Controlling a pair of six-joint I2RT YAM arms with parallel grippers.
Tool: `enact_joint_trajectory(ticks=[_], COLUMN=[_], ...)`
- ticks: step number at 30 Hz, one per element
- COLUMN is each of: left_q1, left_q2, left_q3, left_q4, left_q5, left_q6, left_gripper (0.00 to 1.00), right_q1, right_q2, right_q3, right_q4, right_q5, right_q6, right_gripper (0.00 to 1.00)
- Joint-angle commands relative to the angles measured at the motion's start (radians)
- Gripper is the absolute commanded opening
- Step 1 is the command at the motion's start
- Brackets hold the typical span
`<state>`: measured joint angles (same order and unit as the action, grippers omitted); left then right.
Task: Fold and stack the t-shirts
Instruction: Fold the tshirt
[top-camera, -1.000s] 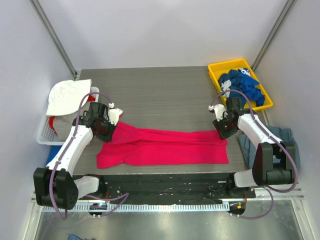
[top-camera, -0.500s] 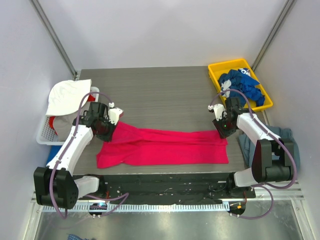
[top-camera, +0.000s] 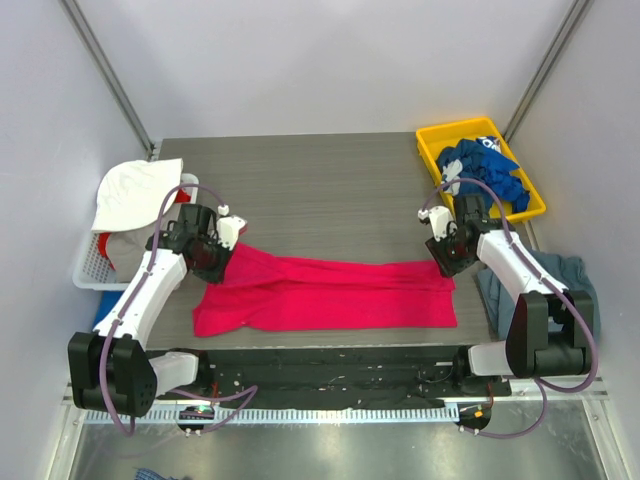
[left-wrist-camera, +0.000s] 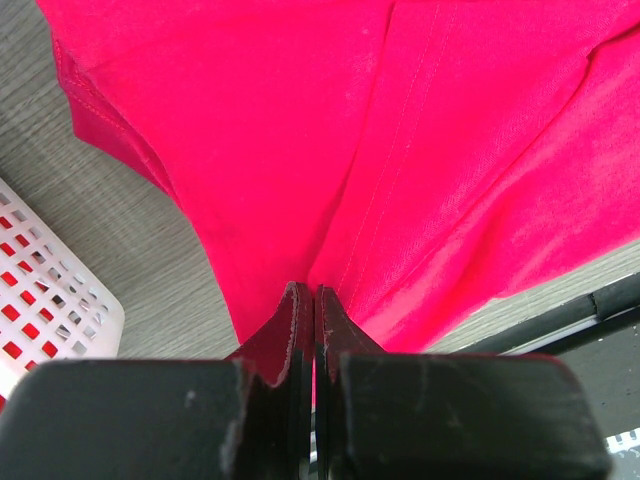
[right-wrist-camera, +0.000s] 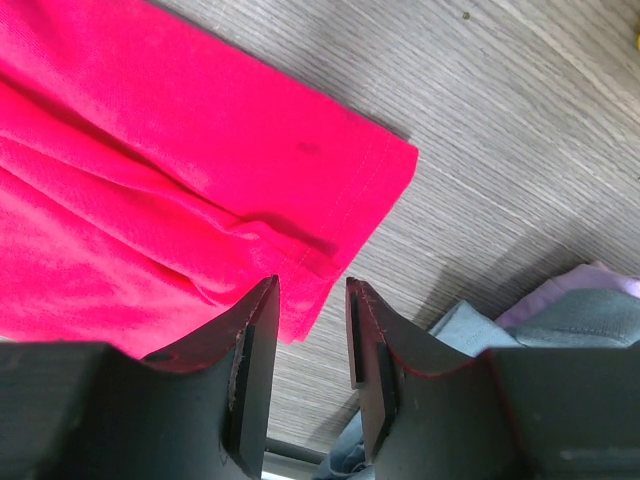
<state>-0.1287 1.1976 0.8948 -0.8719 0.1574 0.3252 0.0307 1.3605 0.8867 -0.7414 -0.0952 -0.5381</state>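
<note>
Grey wood-grain table (top-camera: 330, 190), 1 pink-red t-shirt (top-camera: 330, 295) flat along its near edge, yellow tray (top-camera: 450, 126) at far-right corner

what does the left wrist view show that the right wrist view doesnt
Left wrist only: the left fingers pinched shut on a fold of the pink-red t-shirt, and a white basket. Right wrist only: the right fingers apart over the shirt's hem corner, and grey-blue cloth. Both: the same shirt on the grey table.

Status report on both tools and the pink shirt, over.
Left tool shut on pink-red t-shirt. Right tool open over its corner, empty. Nothing in the way.
</note>
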Motion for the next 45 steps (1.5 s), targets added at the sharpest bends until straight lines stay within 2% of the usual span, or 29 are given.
enact_joint_trajectory(ticks=[1, 20, 35, 38, 39, 42, 45], left_q1=[-0.003, -0.003, -0.002, -0.002, -0.003, -0.003, -0.003], left_q2=[-0.007, 0.000, 0.019, 0.022, 0.023, 0.036, 0.053], left_q3=[0.013, 0.010, 0.000, -0.005, -0.005, -0.007, -0.013], left_q4=[0.016, 0.028, 0.048, 0.057, 0.059, 0.057, 0.051], left_q5=[0.008, 0.013, -0.009, -0.012, -0.012, -0.007, -0.012], left_q6=[0.005, 0.005, 0.008, 0.008, 0.009, 0.008, 0.014], left_gripper=[0.00, 0.00, 0.00, 0.00, 0.00, 0.00, 0.00], right_q1=[-0.002, 0.000, 0.000, -0.002, 0.000, 0.000, 0.000], right_q2=[-0.023, 0.008, 0.057, 0.049, 0.048, 0.034, 0.014], right_q3=[-0.017, -0.052, -0.051, -0.054, -0.055, -0.055, -0.051], right_q4=[-0.007, 0.037, 0.060, 0.059, 0.060, 0.053, 0.040], right_q5=[0.000, 0.005, -0.014, -0.011, -0.008, 0.003, 0.006], right_q6=[-0.008, -0.011, -0.010, -0.010, -0.010, -0.010, -0.007], right_gripper=[0.40, 0.39, 0.33, 0.27, 0.18, 0.01, 0.01])
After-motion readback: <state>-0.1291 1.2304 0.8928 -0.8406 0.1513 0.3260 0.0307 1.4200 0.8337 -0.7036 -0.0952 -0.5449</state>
